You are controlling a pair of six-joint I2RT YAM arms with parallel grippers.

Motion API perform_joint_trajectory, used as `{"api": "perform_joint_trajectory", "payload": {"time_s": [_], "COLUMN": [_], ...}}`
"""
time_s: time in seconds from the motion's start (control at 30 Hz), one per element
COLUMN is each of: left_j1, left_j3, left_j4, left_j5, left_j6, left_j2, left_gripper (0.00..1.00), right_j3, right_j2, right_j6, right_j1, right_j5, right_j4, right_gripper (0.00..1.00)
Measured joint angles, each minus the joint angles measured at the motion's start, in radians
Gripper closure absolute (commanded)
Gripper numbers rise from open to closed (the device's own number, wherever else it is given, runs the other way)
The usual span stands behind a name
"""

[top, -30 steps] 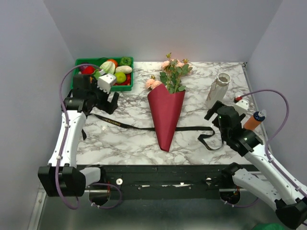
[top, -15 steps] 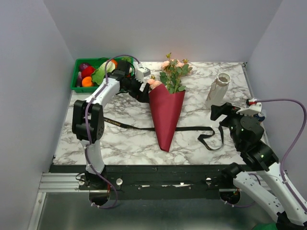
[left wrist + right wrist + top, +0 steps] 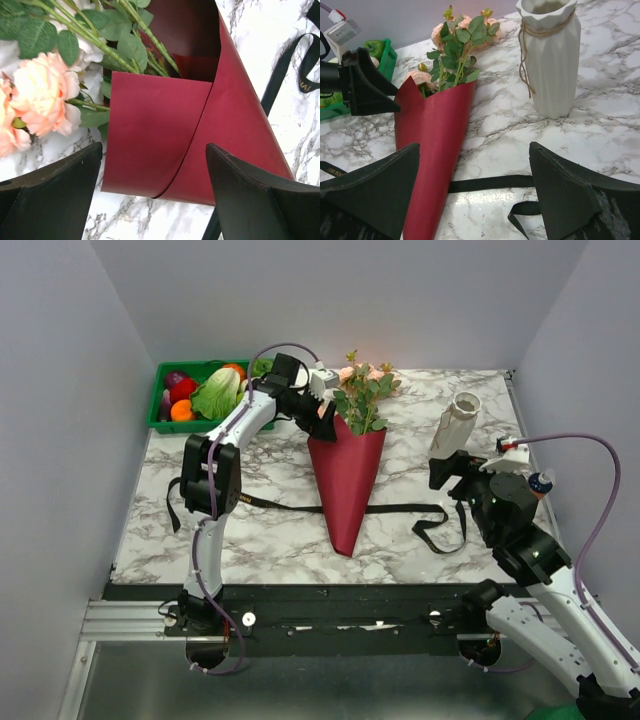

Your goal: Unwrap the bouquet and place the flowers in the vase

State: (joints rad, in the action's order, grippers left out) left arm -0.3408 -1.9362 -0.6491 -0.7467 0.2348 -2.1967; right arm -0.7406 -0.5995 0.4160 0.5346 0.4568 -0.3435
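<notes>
Left gripper [image 3: 154,147] advanced to bouquet [image 3: 347,475], jaws wide, right gripper [image 3: 474,147] wide, ribbon [image 3: 270,503] lettering illegible.

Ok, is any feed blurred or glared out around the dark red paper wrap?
Top view: evenly lit and sharp, the dark red paper cone clear against the marble table. Left wrist view: paper edges crisp, the peach-pink rose slightly washed out. Right wrist view: a bright sheen on the marble beside the cone's lower part; the white ribbed vase is sharp.
</notes>
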Motion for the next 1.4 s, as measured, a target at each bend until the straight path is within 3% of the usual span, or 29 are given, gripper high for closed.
{"api": "perform_joint_trajectory", "payload": {"time_s": [0.13,0.27,0.43,0.7,0.9,1.33,1.4], "left_j1": [-0.010,-0.024,-0.028,-0.021,-0.021,0.047,0.059], "left_j3": [0.010,0.042,0.031,-0.053,-0.063,0.011,0.010], "left_j4": [-0.025,-0.034,-0.040,-0.057,-0.089,-0.148,-0.152], "left_j5": [0.000,0.002,0.014,0.040,0.038,-0.042,-0.058], "left_j6": [0.011,0.016,0.014,-0.005,-0.018,-0.026,-0.036], "left_j2": [-0.001,-0.001,-0.001,0.000,0.031,0.241,0.258], "left_gripper": [0.22,0.43,0.55,0.92,1.00,0.99,0.95], "right_j3": [0.000,0.000,0.000,0.008,0.015,0.034,0.043], "right_j2": [-0.009,-0.010,-0.006,0.011,0.027,0.051,0.051], "right_j6": [-0.002,-0.003,-0.003,-0.002,-0.003,-0.017,-0.017], "right_j1": [0.000,0.000,0.000,0.000,0.000,0.000,0.000], "right_j5": [-0.006,-0.017,-0.032,-0.060,-0.075,-0.077,-0.077], "right_j4": [0.007,0.012,0.013,0.014,0.016,0.024,0.027], "right_gripper": [0.04,0.05,0.06,0.13,0.15,0.14,0.14]}}
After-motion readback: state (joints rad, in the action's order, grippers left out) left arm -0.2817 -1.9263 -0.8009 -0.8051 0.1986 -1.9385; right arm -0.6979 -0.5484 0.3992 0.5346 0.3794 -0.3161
